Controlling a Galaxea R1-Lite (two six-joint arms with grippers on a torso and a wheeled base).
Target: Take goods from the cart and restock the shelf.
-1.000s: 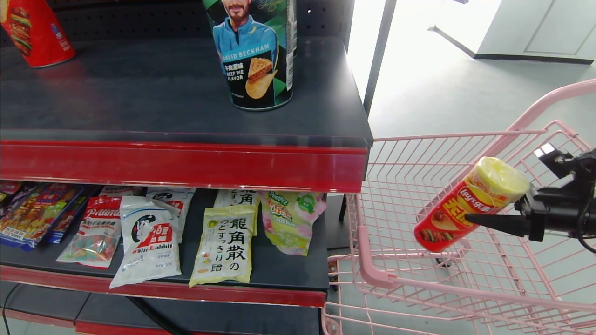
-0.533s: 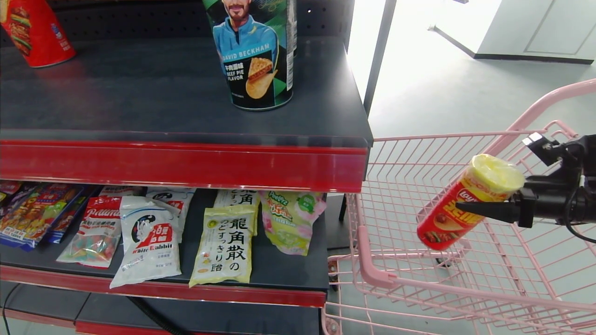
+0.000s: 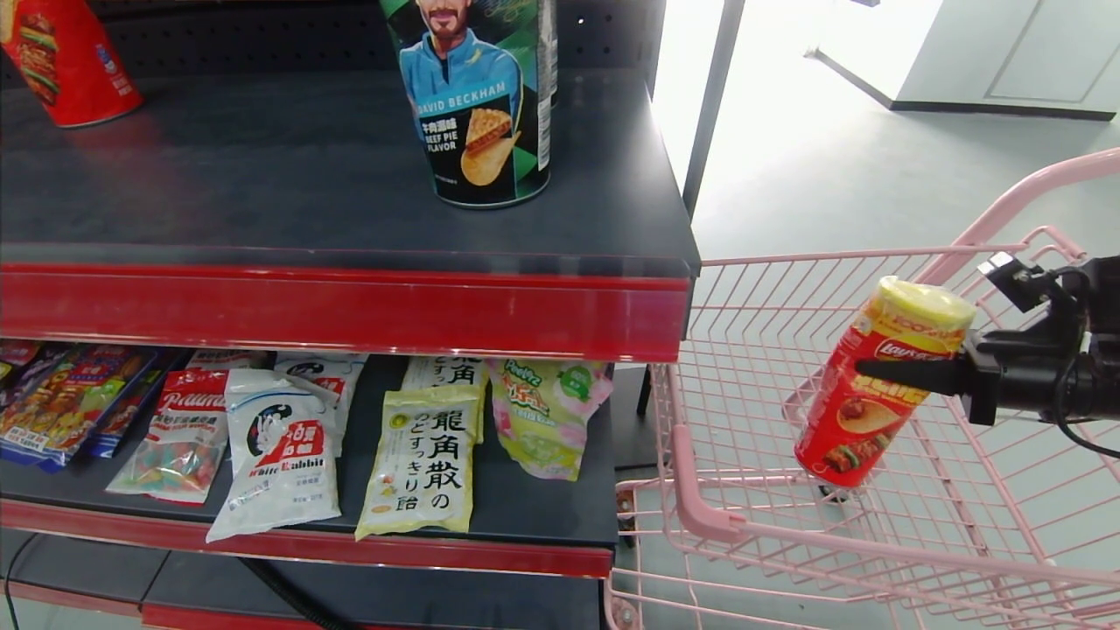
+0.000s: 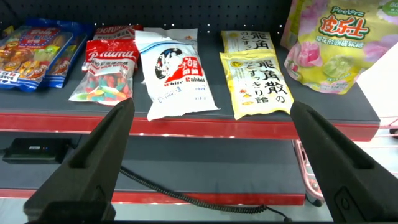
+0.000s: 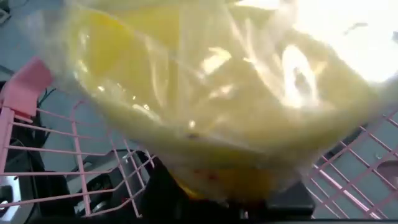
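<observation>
swung more upright than earlier: red yellow-lidded cardboard crisp tube (image 3: 853,429), clamped by right pincer (image 3: 879,367) just beneath lid; probably light, stiff, slick.

The head camera looked down from high up, shelf (image 3: 262,175) on the left, pink cart (image 3: 700,516) on the right. The left wrist camera sat low, close to the snack bags (image 4: 177,68), which the head view showed too. The right wrist camera was very near the yellow lid (image 5: 205,93) of a can (image 3: 844,433), cart wires behind.
</observation>
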